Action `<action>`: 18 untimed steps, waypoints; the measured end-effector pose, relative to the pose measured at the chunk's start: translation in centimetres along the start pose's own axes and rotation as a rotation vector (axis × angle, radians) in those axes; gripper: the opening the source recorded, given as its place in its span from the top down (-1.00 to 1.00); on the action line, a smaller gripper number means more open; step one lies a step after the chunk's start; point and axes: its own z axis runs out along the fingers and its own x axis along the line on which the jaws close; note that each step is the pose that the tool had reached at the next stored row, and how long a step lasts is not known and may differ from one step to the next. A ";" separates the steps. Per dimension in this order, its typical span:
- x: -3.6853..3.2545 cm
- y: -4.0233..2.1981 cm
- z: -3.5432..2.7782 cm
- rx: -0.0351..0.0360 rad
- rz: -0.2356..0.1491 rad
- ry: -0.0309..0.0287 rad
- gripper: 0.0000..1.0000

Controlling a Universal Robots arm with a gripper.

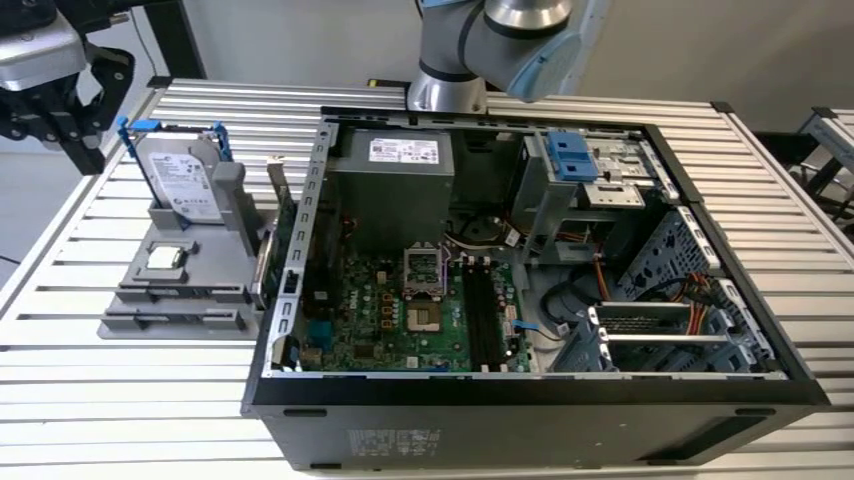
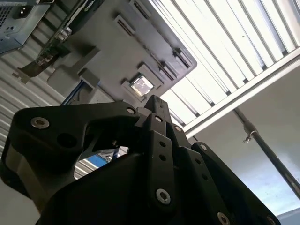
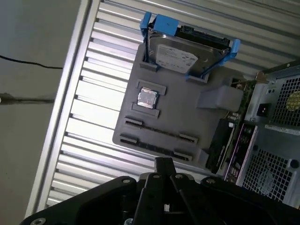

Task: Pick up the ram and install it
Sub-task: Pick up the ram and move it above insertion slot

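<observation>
Ram appears in the first wrist view as a thin dark strip, set on edge in a long slot of the grey holder. Nothing grips it. The pincer hangs above that holder with its fingers drawn together and nothing between them; the second wrist view shows the same closed pincer.

In the exterior view the pincer is at the holder's 11 o'clock, apart from it. The holder rests on the slatted surface, at 9 o'clock of the open case. A drive with blue rails stands upright at the holder's 12 o'clock end, and a small silver chip lies in a recess at its middle. Inside the case, the board's black slots run from 12 to 6 o'clock.
</observation>
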 end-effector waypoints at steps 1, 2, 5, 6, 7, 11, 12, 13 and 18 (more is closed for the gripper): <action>0.00 0.00 0.00 -0.0001 -0.015 0.0008 1.00; 0.00 0.00 0.00 -0.0002 -0.030 0.0015 1.00; 0.00 0.00 -0.02 -0.0005 -0.073 0.0037 1.00; 0.00 0.00 -0.02 -0.0006 -0.086 0.0044 1.00; 0.00 0.00 -0.03 -0.0008 -0.098 0.0049 1.00; 0.01 0.00 -0.06 -0.0011 -0.152 0.0077 1.00; 0.01 0.01 -0.07 -0.0012 -0.165 0.0083 1.00; 0.01 0.01 -0.08 -0.0013 -0.179 0.0091 1.00; 0.02 0.01 -0.12 -0.0016 -0.246 0.0124 1.00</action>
